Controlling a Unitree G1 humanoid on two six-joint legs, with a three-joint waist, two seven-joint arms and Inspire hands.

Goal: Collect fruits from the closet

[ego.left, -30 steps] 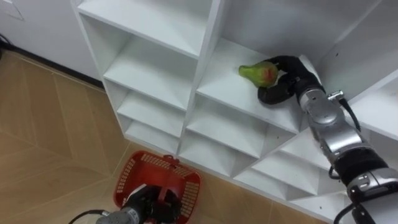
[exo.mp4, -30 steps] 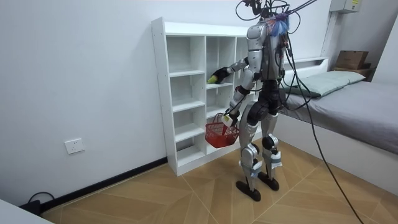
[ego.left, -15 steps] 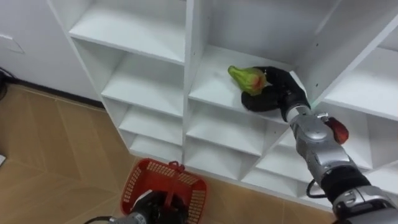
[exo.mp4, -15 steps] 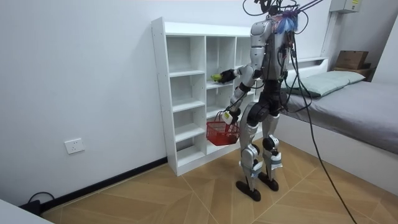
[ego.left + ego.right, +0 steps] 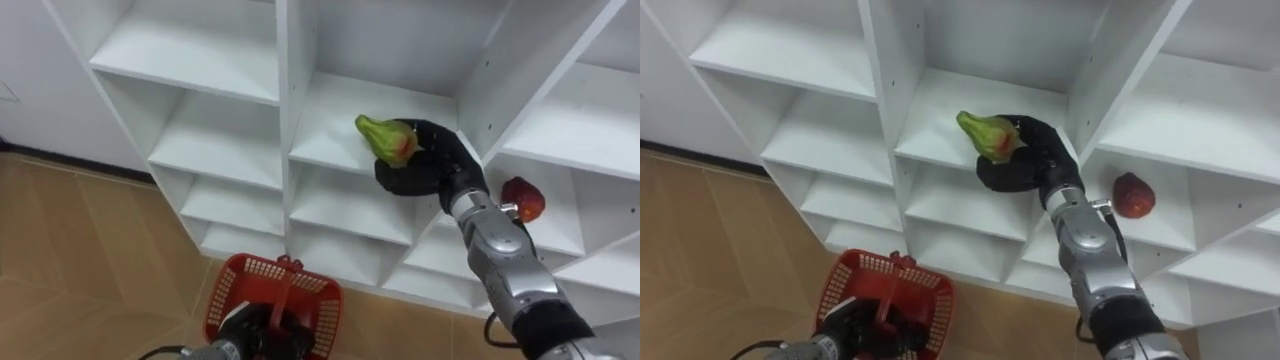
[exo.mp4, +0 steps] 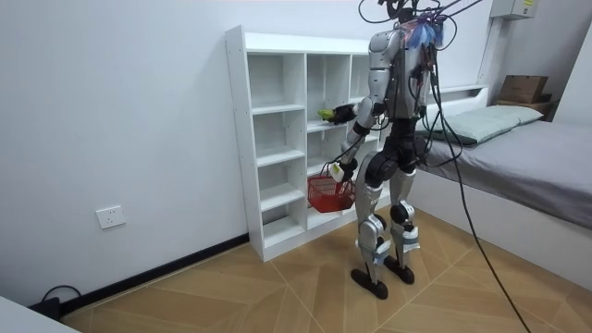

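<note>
Mid-pick, the right hand (image 5: 432,162) gripped the green, red-blushed fruit (image 5: 381,138) at the middle shelf (image 5: 330,128) of the white closet (image 5: 283,90); next it likely needed lowering into the red plastic basket (image 5: 222,300) the left hand (image 5: 250,336) clasped, near and left.

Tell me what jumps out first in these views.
The right hand grips a green pear in a middle compartment of the white closet. A red fruit lies in the compartment to its right, and the left hand holds a red basket low down.
</note>
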